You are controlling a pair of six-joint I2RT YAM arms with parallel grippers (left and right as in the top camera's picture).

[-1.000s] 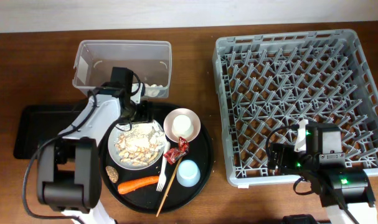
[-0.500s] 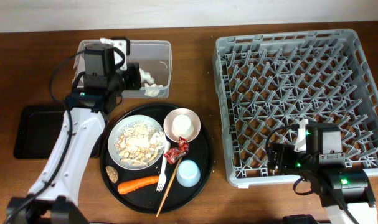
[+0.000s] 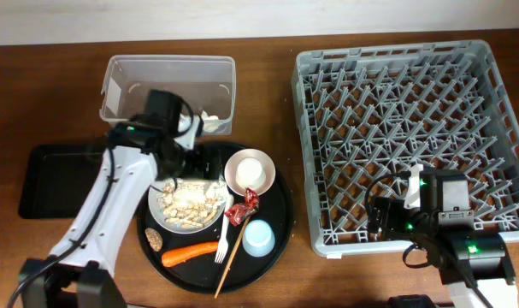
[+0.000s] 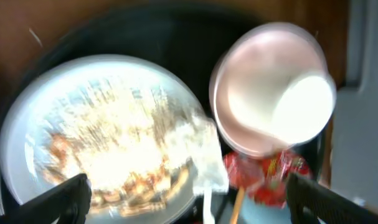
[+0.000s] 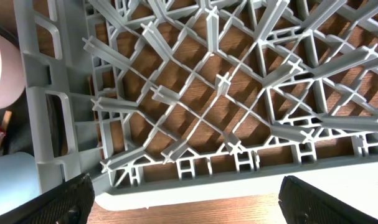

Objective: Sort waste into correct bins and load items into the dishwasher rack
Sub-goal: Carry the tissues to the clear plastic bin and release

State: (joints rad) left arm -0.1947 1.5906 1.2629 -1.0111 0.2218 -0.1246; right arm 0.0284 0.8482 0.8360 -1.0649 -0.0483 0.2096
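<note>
Plate (image 4: 23, 137) of rice scraps (image 4: 114, 143) lies below and between the left gripper's (image 4: 189, 199) fingers (image 4: 67, 198), which are spread wide and hold nothing. The pink bowl (image 4: 238, 87) sits beside it on the round black tray (image 3: 280, 218). The right gripper (image 5: 185, 202), equally wide open and empty, hangs over the rack's (image 5: 220, 81) front edge near the desk's (image 3: 37, 103) right front.

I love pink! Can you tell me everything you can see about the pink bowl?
The pink bowl is round, pale and smooth, like plastic. It sits upright on the round black tray, beside the white plate. A cream cup sits inside it. A red foil wrapper lies right by its rim, maybe touching.
</note>
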